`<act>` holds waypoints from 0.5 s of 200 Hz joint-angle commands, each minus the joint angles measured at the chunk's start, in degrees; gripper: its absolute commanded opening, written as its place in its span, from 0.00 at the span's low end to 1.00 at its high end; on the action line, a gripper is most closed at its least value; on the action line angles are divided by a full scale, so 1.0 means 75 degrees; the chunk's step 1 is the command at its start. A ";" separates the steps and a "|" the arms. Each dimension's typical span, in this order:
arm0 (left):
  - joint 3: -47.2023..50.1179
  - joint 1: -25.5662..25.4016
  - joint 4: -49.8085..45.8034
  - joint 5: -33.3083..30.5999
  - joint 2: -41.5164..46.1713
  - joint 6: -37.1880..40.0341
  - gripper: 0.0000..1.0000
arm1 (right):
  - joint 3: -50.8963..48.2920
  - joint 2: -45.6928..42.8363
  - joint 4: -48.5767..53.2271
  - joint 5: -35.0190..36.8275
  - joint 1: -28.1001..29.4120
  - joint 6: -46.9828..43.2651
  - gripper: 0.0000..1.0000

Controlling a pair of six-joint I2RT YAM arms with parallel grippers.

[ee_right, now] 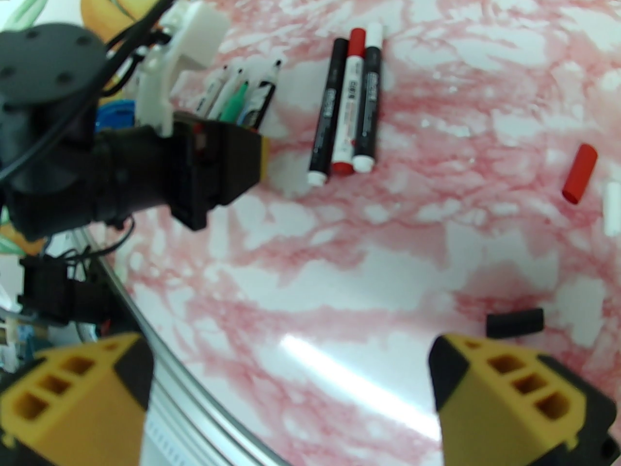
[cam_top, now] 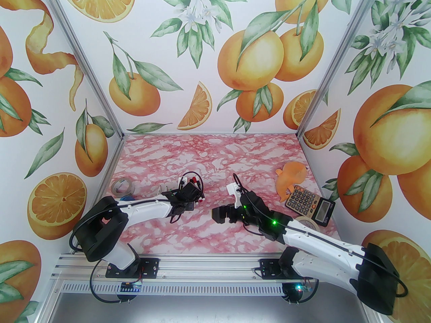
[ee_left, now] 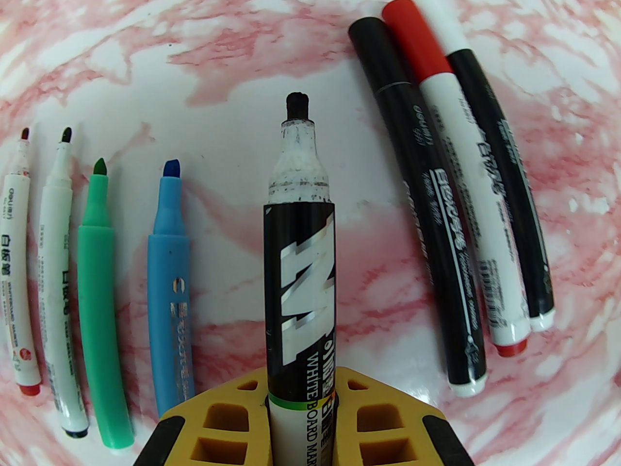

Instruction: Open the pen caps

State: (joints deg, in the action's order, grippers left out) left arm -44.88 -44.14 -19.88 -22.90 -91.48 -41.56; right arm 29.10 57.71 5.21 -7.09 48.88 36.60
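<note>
- While its tip is bared, the black marker (ee_left: 298, 260) is pinched by the left gripper (ee_left: 301, 401).
- A black cap (ee_right: 515, 322) is seen on the table (ee_right: 339, 270) beside the wide-spread right gripper (ee_right: 291, 396).

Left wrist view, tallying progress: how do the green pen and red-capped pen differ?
The green pen has a bare tip and green barrel; the red-capped pen is capped, with a printed white barrel. The green pen lies left of the held black marker, the red-capped pen right of it. Both lie flat.
</note>
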 commanded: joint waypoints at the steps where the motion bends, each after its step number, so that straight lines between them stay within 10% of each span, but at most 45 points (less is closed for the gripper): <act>1: -0.0285 0.0149 0.0184 0.0040 -0.0129 0.0114 0.00 | -0.0095 -0.0160 -0.0465 0.0769 0.0236 0.0147 1.00; 100: -0.0436 0.0237 -0.0285 -0.0038 -0.0482 0.0289 0.01 | 0.0095 0.0291 -0.0531 0.0946 0.0443 0.0231 1.00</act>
State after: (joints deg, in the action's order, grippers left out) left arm -46.70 -42.65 -20.10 -22.52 -94.41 -40.10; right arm 29.08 59.18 2.74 -1.83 51.72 37.76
